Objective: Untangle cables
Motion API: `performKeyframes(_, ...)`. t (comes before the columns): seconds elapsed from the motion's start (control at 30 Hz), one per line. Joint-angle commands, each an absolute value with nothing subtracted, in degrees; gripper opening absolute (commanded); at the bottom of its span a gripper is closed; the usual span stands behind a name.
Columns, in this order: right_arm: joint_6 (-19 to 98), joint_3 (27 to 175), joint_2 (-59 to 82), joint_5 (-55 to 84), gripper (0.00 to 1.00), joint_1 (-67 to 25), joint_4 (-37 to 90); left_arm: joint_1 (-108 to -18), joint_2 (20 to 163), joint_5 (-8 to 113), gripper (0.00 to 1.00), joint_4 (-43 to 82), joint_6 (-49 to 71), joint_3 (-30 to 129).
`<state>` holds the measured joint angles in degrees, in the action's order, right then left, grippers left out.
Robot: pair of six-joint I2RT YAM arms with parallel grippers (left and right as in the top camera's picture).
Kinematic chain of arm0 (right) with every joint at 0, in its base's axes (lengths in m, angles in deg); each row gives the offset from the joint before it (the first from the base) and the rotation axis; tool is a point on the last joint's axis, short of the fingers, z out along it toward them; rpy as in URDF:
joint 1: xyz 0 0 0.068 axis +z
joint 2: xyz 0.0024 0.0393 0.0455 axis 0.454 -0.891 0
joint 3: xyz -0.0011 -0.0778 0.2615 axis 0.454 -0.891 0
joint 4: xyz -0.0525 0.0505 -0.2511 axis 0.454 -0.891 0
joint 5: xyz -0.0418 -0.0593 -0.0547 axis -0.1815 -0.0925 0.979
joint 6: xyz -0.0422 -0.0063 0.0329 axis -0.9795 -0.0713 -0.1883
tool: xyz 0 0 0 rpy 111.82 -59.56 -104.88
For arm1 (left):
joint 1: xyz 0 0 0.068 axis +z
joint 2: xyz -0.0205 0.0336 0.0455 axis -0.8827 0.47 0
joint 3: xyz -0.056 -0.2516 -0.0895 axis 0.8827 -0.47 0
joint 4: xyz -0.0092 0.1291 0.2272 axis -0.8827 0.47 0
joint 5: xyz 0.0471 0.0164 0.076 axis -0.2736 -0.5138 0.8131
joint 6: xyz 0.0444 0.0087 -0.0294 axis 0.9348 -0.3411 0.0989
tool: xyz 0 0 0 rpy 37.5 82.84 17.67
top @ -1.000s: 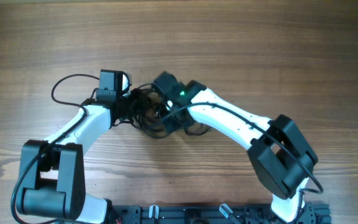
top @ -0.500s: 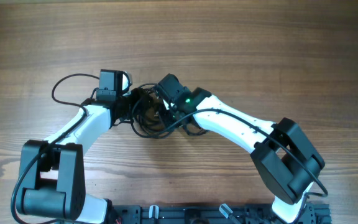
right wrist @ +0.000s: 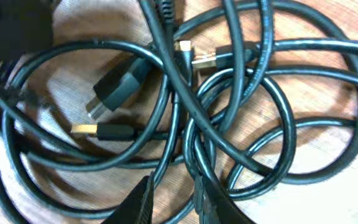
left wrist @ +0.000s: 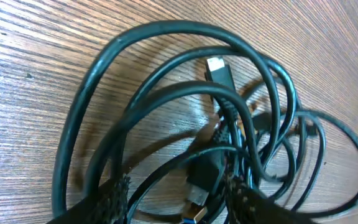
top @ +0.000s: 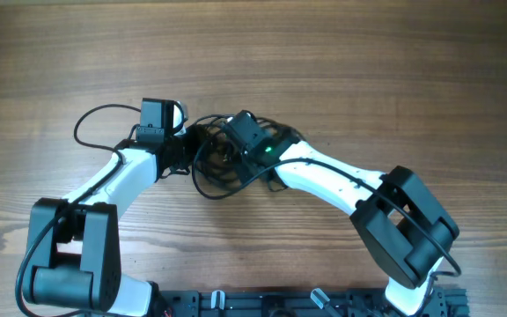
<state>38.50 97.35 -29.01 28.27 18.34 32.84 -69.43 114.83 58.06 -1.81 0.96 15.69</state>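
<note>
A wooden counter fills the overhead view. Two white-and-black robot arms reach in from its near edge and meet at a tangle of cables, which lies on the wood a little left of the counter's middle. The left arm comes to the tangle from its left side. The right arm comes from its right and reaches over the top of it, hiding part of the coil.

The cables are several thin black cords wound into overlapping loops that cross one another many times.

The left tool sits at the tangle's left edge. Its two fingers stand moderately apart, and several cords and a plug body lie in the gap without being visibly pinched.

The right tool hangs over the tangle's middle. Its fingers are drawn narrow, but the gap between them is wider than a cord, and no cord is clamped.

Within the loops, a broad black plug with a silver end lies towards the coil's left side in the right wrist view. Just below it is a slim gold-tipped plug. A smaller gold-tipped plug lies near the coil's top.
</note>
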Motion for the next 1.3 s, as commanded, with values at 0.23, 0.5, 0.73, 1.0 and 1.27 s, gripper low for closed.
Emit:
performKeyframes(0.23,33.1,100.6,-28.7,27.7,0.3,17.8,31.4,-69.3,109.2,56.6,0.61,-1.6,5.4,16.6)
performKeyframes(0.5,61.7,95.3,-29.0,12.6,0.14,18.2,25.8,-68.2,100.0,71.5,0.54,6.1,2.1,16.6)
performKeyframes(0.73,70.6,89.2,-29.1,1.8,0.11,23.0,45.4,-60.9,100.1,72.8,0.47,8.4,1.6,16.6)
performKeyframes(1.0,60.7,95.3,-27.6,2.0,0.05,22.1,54.8,-59.5,100.1,72.6,0.41,8.6,1.6,16.6)
performKeyframes(1.27,47.6,104.2,-28.3,17.9,0.04,6.5,39.7,-59.6,100.1,70.7,0.14,8.6,1.6,16.6)
